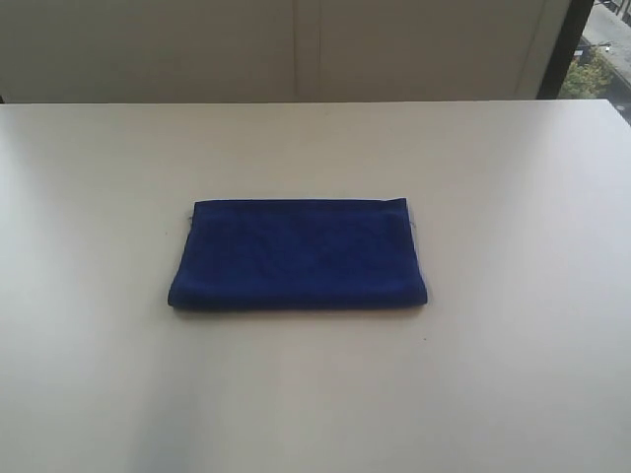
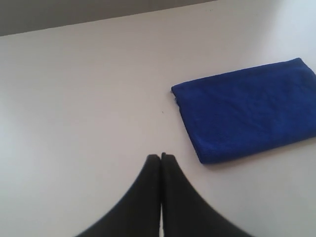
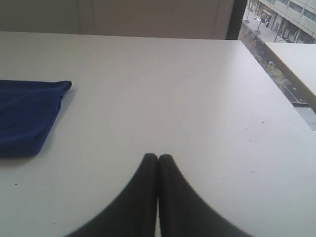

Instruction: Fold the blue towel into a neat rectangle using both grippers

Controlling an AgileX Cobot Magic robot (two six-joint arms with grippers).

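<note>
Centre of table [image 1: 99,394], blue towel [image 1: 296,254] lies folded flat; likely soft, light, limp, so pinch at corners. Left claw [image 2: 161,157] and right claw [image 3: 158,157] both pressed together, empty.

bare table [image 1: 513,374] surrounds the folded blue towel [image 1: 296,254].

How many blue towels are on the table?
1. The blue towel lies folded flat near the middle of the white table. No other one shows, though the cameras do not see the whole table.
</note>
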